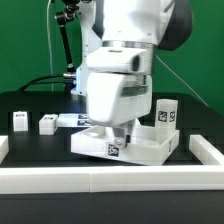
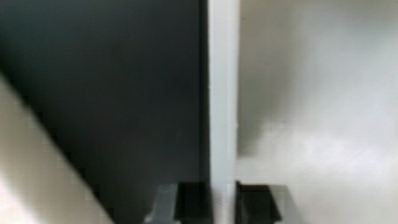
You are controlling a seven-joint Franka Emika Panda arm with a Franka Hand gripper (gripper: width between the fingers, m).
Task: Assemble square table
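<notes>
The white square table top [image 1: 140, 147] lies on the black board, its tag facing the front. My gripper [image 1: 122, 130] reaches straight down onto it, and the arm hides much of it. In the wrist view a thin white wall of the top [image 2: 222, 90] runs between my two dark fingers [image 2: 192, 202], which press on either side of it; the gripper [image 2: 224, 203] is shut on that wall. Small white leg pegs stand at the exterior view's left [image 1: 20, 120] [image 1: 47, 123] and in the top's back right [image 1: 166, 113] corner.
A long white rail [image 1: 110, 181] borders the black board along the front, with ends at the exterior view's left [image 1: 3, 148] and right [image 1: 206, 151]. A black stand with cables [image 1: 64, 50] rises at the back left.
</notes>
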